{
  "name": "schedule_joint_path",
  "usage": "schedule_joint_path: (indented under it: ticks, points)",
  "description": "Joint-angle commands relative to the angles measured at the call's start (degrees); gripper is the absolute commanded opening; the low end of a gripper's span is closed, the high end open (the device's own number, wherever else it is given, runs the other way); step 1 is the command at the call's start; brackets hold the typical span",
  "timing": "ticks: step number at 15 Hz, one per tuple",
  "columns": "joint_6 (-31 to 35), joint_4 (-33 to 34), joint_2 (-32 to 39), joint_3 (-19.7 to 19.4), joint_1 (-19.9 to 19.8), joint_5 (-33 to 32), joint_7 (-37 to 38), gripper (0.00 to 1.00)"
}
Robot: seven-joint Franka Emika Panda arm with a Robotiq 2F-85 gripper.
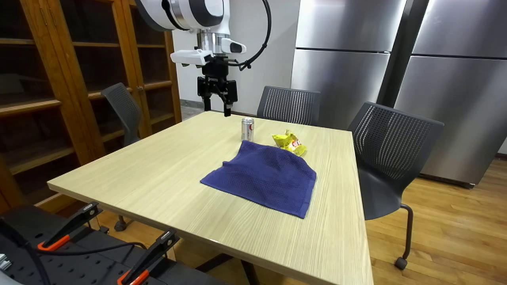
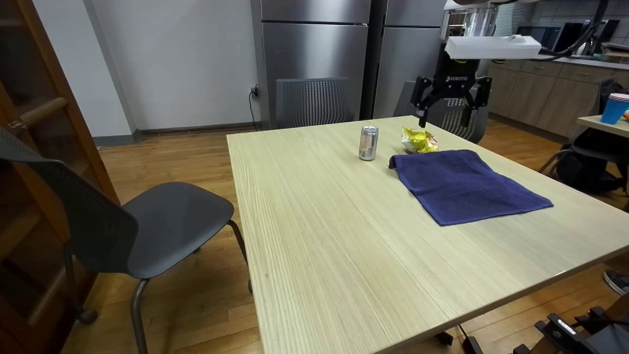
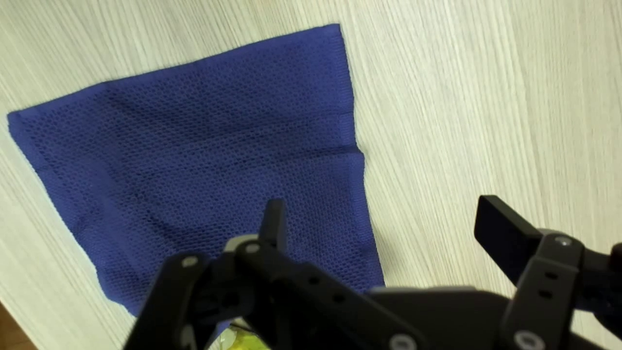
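One blue cloth (image 1: 269, 178) lies on the table (image 1: 158, 170) well below the hand (image 2: 444, 119), which gapes wide.

Stainless-steel refrigerators (image 1: 340, 73) stood behind perforated-back chairs (image 1: 396, 138).
I had a glass-doored wooden cabinet (image 1: 61, 71) to one side and a blue cup (image 2: 614, 109) on a separate pale table (image 2: 600, 126).

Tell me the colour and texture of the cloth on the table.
The cloth is dark blue with a honeycomb-like texture, clearest in the wrist view.
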Motion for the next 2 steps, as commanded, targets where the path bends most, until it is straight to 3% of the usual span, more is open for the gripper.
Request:
schedule_joint_path:
  ticks: [1, 2]
  points:
    - [-0.2, 0.1, 0.0, 0.9, -0.9, -0.3, 0.2, 1.00]
    - [-0.2, 0.1, 0.0, 0.9, -0.9, -0.3, 0.2, 1.00]
